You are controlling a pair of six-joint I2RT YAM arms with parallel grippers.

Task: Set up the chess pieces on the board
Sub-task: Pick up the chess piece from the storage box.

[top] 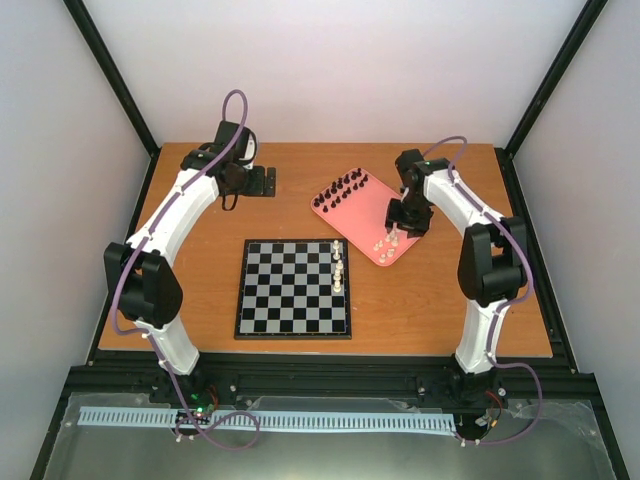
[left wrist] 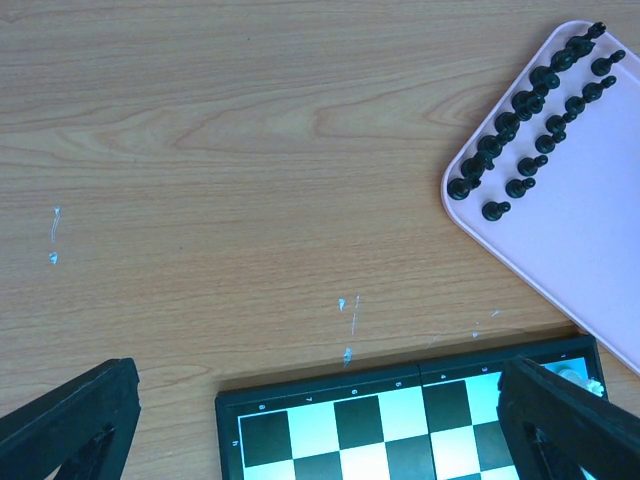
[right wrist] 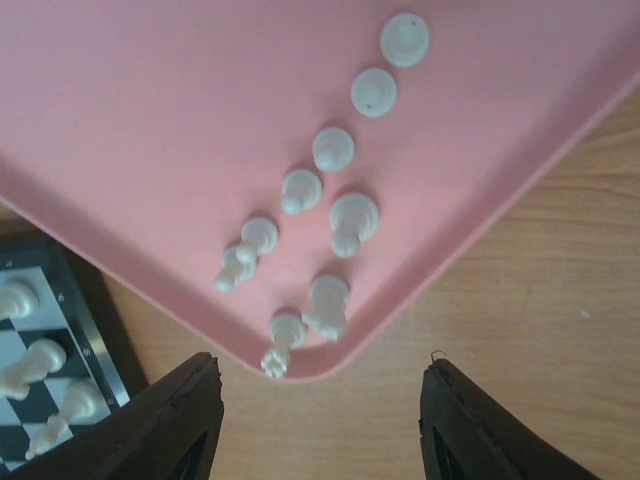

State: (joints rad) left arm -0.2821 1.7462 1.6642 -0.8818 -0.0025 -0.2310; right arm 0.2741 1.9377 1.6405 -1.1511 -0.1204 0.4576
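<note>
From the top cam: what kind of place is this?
Likely a lab robot cell: plain white panels in a black frame, a wooden table with a left arm and right arm bolted at its near edge, a chessboard and pink tray on it.

No text can be read with certainty. In the left wrist view the board (left wrist: 320, 392) carries tiny pale marks (left wrist: 262, 407) on its dark border, spaced along the far edge and by the far-left corner. They are too small to tell as letters or numbers.
</note>
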